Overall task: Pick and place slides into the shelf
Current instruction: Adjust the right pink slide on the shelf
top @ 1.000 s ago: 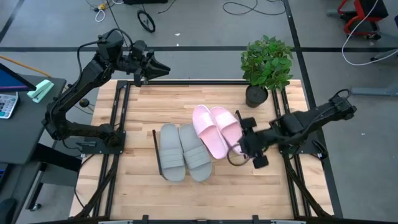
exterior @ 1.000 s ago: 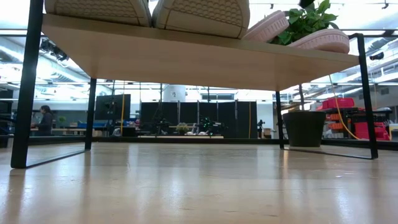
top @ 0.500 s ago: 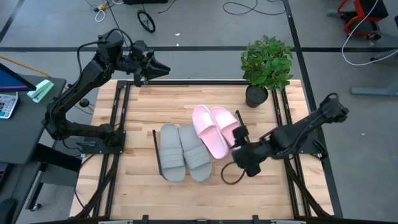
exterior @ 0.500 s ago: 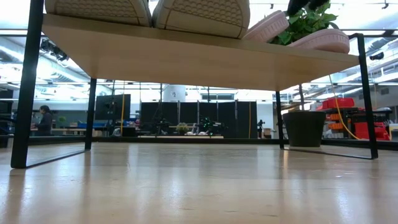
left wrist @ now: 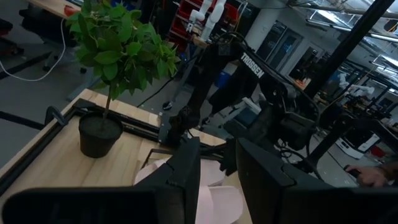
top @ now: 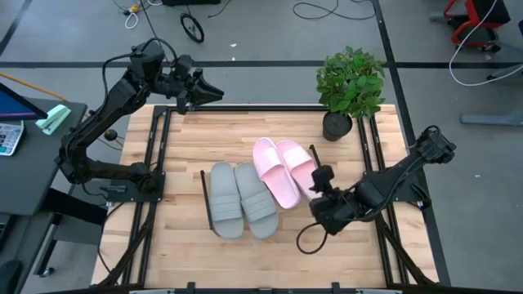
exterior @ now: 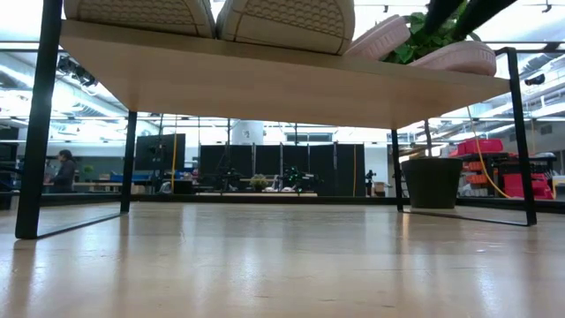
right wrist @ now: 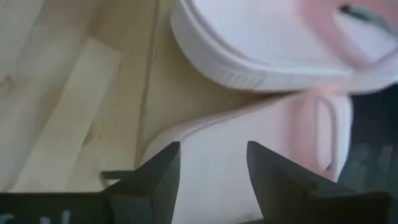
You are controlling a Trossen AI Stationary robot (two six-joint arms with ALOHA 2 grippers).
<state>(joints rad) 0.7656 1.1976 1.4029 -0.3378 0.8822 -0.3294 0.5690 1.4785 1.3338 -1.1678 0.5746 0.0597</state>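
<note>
From the high view, 4 slides are lying side by side on the shelf (top: 206, 208): the grey pair (top: 242, 198) on the left and the pink pair (top: 282, 170) on the right, touching each other. The right gripper (top: 324, 214) is hovering just beside the near end of the pink pair, its fingers spread and gripping nothing. The left gripper (top: 208, 92) is waiting over the table's far edge, well apart from the slides; it is partly open. A potted plant (top: 350, 85) is standing at the far right corner.

From the low view, the shelf board (exterior: 265, 79) is carrying the soles of all 4 slides.

From the right wrist view, the 2 dark fingers (right wrist: 155, 171) are standing apart over a pink slide (right wrist: 261, 37).
</note>
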